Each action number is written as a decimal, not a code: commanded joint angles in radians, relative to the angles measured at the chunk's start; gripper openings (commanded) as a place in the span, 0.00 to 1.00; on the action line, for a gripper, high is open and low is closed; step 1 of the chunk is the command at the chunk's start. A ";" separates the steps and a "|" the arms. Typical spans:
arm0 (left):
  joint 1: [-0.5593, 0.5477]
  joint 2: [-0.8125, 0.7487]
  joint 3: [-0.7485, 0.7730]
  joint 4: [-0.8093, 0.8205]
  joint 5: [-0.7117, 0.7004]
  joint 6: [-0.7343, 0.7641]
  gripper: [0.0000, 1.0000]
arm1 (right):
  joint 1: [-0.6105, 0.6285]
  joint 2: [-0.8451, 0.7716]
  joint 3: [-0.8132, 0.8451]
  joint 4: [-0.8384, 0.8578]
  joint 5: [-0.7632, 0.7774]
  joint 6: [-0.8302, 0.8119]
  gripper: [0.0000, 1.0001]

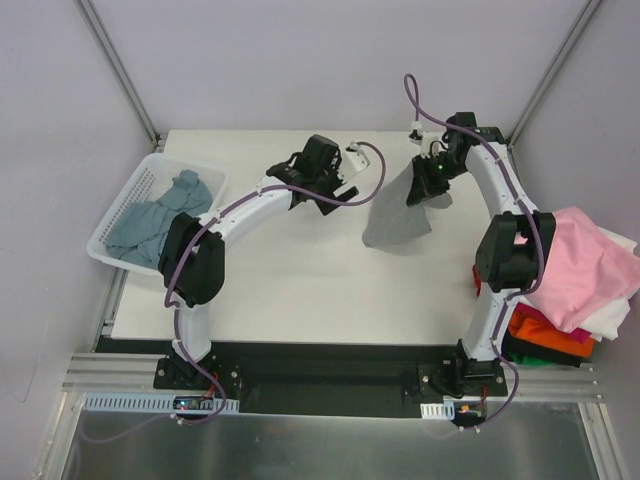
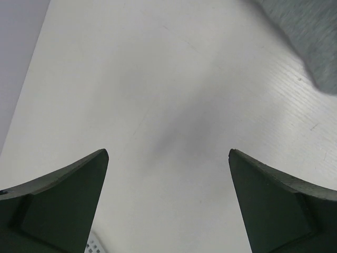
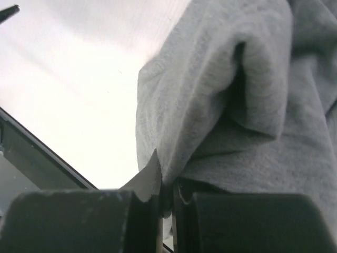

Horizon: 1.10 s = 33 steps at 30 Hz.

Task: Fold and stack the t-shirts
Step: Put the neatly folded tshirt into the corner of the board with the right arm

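Observation:
A light heather-grey t-shirt [image 1: 398,218] hangs bunched above the table's back right, its lower part draping onto the surface. My right gripper [image 1: 432,182] is shut on its upper edge; in the right wrist view the grey cloth [image 3: 237,105] is pinched between the closed fingers [image 3: 142,184]. My left gripper [image 1: 340,182] hovers left of the shirt, open and holding nothing; its wrist view shows bare table between the fingers [image 2: 79,190] and a corner of the grey t-shirt [image 2: 310,37] at top right. Blue-teal t-shirts [image 1: 155,220] lie in the basket. Pink, white, orange and red t-shirts [image 1: 575,275] are piled at the right edge.
The white slatted basket [image 1: 120,205] stands at the table's left edge. The pile of shirts at the right hangs over the table edge beside the right arm's elbow [image 1: 510,250]. Frame posts rise at both back corners.

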 commanded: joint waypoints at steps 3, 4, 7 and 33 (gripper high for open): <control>0.025 -0.070 -0.089 0.009 -0.026 0.011 0.99 | -0.017 -0.076 -0.038 -0.039 0.081 0.011 0.01; 0.023 -0.078 -0.095 0.012 -0.027 0.015 0.99 | -0.026 -0.072 -0.043 -0.040 0.072 0.013 0.01; 0.025 -0.090 -0.110 0.014 -0.033 0.020 0.99 | -0.033 -0.067 -0.067 -0.034 0.070 0.006 0.01; 0.028 -0.080 -0.155 0.038 -0.004 0.006 0.99 | -0.134 -0.211 0.202 -0.236 0.153 0.022 0.01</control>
